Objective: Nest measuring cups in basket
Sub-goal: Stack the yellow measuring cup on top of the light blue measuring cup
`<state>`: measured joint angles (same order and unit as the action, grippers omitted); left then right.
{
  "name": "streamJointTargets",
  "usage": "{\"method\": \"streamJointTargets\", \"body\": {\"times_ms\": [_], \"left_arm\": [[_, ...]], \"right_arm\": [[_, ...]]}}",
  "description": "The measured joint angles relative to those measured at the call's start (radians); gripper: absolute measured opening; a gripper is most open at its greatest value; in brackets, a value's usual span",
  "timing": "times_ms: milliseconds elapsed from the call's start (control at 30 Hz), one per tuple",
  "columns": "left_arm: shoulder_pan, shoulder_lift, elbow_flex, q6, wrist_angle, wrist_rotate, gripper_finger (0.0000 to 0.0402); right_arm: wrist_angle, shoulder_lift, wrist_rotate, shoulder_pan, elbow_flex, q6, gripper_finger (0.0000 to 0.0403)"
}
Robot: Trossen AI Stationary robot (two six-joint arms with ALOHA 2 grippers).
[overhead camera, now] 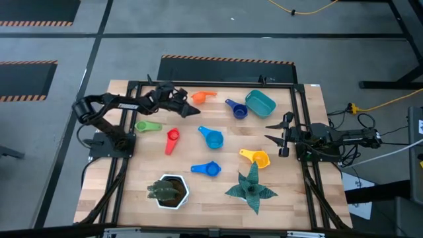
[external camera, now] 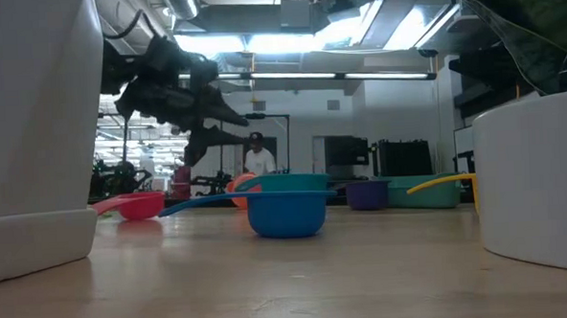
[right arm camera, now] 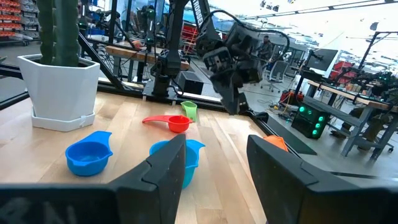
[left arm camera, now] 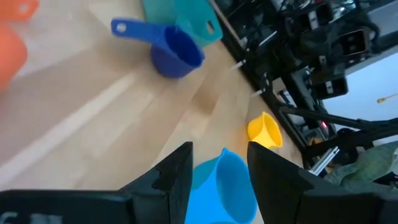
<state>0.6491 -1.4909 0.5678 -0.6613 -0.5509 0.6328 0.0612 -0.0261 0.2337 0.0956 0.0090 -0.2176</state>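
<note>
White hexagonal pot (overhead camera: 170,192) lower centre. Basket (overhead camera: 260,102) upper right: empty. Measuring cups (overhead camera: 211,137) scattered mid-frame, none nested; whole task outstanding. Left gripper (overhead camera: 192,110) upper left, right gripper (overhead camera: 269,131) right: fingers apart, nothing held.

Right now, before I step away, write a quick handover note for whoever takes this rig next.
Left gripper: open, empty, raised over the table's far left, near the orange cup.
Right gripper: open, empty, waiting at the right edge.
Basket: far right, no cup inside.
Dark blue cup touches the basket's side. Green cup, red cup, two light blue cups and yellow cup lie scattered.
Done: nothing nested.
Left: all seven cups.
</note>
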Motion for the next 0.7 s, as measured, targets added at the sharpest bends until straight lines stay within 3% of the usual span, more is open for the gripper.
{"method": "streamJointTargets", "body": {"times_ms": [400, 700], "left_arm": [[-0.031, 0.049, 0.0, 0.047, -0.069, -0.026, 0.0146], [-0.083, 0.049, 0.0, 0.098, -0.072, -0.049, 0.0146]], "right_arm": [[0.009, 0.0, -0.024, 0.0, 0.0, 0.048, 0.0176], [0.195, 0.0, -0.071, 0.0, 0.002, 0.215, 0.0176]]}}
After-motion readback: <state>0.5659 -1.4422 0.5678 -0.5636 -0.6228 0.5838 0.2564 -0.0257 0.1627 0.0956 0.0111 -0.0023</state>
